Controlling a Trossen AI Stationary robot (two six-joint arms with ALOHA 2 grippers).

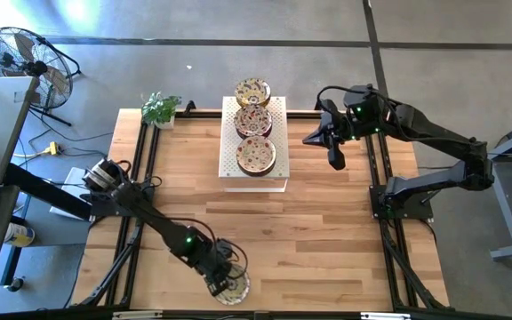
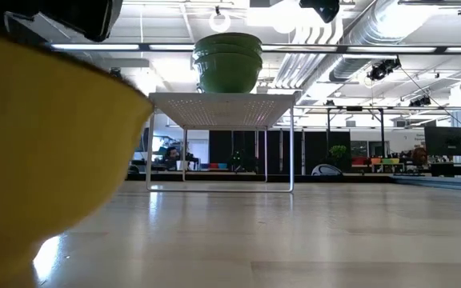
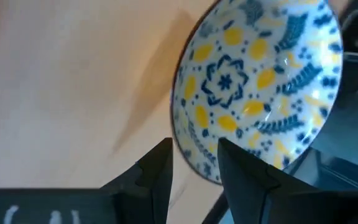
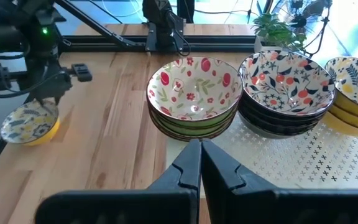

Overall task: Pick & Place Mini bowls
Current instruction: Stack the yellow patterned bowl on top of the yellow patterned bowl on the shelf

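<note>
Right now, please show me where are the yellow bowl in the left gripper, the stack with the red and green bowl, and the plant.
yellow bowl (image 3: 253, 87): left wrist view, patterned inside.
red and green bowl stack (image 4: 194, 87): right wrist view, top bowl's inside.
plant (image 1: 160, 108): high view, leaves.

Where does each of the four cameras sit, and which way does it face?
High view: overhead, facing down on the table; both arms show.
Low view: at tabletop height, facing the white rack; the yellow bowl looms close.
Left wrist view: on the left arm, facing the yellow bowl, whose rim sits between the left claw fingers.
Right wrist view: behind the shut right claw, facing the bowl stacks.
Shared: the yellow bowl appears in all four.
</note>
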